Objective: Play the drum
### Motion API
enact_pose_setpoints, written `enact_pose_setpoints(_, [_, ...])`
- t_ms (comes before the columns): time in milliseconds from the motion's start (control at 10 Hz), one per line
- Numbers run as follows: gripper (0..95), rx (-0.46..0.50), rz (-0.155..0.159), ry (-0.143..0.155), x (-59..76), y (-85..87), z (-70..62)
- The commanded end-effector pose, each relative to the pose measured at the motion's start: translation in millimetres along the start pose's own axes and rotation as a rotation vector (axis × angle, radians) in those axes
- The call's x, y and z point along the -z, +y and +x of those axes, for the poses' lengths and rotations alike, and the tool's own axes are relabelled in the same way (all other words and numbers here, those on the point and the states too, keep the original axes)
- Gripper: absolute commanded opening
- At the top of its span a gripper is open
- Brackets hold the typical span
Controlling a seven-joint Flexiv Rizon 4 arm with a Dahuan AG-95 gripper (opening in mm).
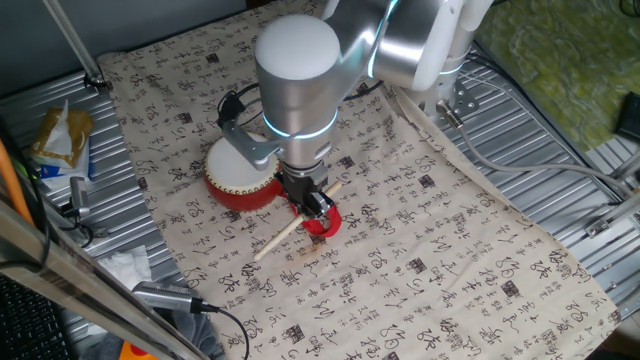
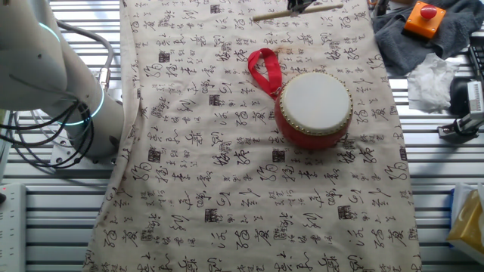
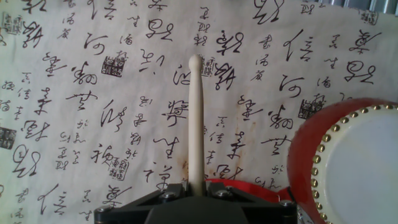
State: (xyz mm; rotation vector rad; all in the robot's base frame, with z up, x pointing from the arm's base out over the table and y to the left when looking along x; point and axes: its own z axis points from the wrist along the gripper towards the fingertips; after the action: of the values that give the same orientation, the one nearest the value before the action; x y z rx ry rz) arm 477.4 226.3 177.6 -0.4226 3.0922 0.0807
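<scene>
The drum (image 1: 238,176) is red with a white head and stands on the printed cloth; it also shows in the other fixed view (image 2: 314,107) and at the hand view's right edge (image 3: 357,163). Its red ribbon loop (image 2: 264,69) lies flat on the cloth beside it. My gripper (image 1: 314,203) hangs just right of the drum, over the ribbon, shut on a thin pale wooden stick (image 1: 284,236). In the hand view the stick (image 3: 196,124) runs straight out from between the jaws (image 3: 196,190), over the cloth and left of the drum. The stick is clear of the drumhead.
A calligraphy cloth (image 1: 430,250) covers the ridged metal table (image 1: 540,130). A pack of tissues and cables (image 1: 190,300) lie along the left side. An orange button box (image 2: 423,19) on dark fabric and a crumpled tissue (image 2: 433,75) lie past the cloth's edge.
</scene>
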Motion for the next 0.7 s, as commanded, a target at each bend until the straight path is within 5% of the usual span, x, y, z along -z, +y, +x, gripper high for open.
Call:
enact_pose_setpoints(100, [0.0, -0.015, -0.001, -0.002, 0.0, -0.2, 0.2])
enact_pose_setpoints(700, [0.0, -0.120, 0.012, 0.007, 0.0, -0.2, 0.2])
